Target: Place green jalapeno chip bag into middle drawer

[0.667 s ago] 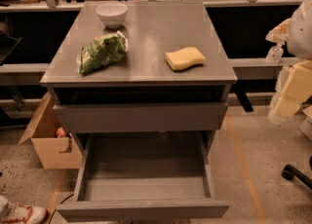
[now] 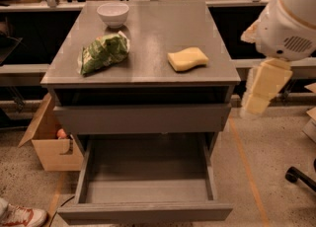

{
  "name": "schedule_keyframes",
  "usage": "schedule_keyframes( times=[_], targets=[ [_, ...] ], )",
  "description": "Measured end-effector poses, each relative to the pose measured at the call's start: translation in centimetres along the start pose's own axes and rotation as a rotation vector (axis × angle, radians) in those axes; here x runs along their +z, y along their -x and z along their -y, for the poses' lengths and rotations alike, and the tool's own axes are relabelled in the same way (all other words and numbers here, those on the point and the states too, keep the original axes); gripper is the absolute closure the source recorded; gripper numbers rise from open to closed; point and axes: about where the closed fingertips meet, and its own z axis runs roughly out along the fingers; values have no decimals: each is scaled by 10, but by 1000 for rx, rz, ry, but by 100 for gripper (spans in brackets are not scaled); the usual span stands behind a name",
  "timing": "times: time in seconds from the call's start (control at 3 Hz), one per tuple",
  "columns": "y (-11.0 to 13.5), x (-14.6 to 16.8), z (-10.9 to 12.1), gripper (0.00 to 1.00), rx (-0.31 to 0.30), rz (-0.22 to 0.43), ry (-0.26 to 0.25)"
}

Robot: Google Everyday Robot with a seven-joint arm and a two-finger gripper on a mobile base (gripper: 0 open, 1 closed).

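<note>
up on the left of the cabinet [image 2: 153, 33] top, the bag [image 2: 103, 52] lies on its side, just below the bowl [image 2: 113, 14] and well apart from the sponge [image 2: 187, 58]. drawer [image 2: 146, 210] is pulled wide open at the bottom of frame. gripper [image 2: 257, 101] hangs at the right edge, off the cabinet's side, nowhere near the bag, and whether it's apart or together, can't tell. bag looks light, crinkly, slick and puffy. best bet: a gentle pinch across a crumpled end, since chips crush and foil slips.

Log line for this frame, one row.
hand: right of cabinet, away from bag | green jalapeno chip bag: on cabinet top, ungrasped | middle drawer: open, empty
</note>
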Motion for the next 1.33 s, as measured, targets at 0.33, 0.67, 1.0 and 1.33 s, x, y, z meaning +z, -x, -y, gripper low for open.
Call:
schedule_keyframes(
  times=[0.33,0.67,1.0,1.33],
  targets=[
    [62,24,5,0,-19,72,17],
    [126,42,14,0,48,182,-9],
    [126,42,14,0,47,182,-9],
    [132,46,23,0,68,205,-19]
  ],
)
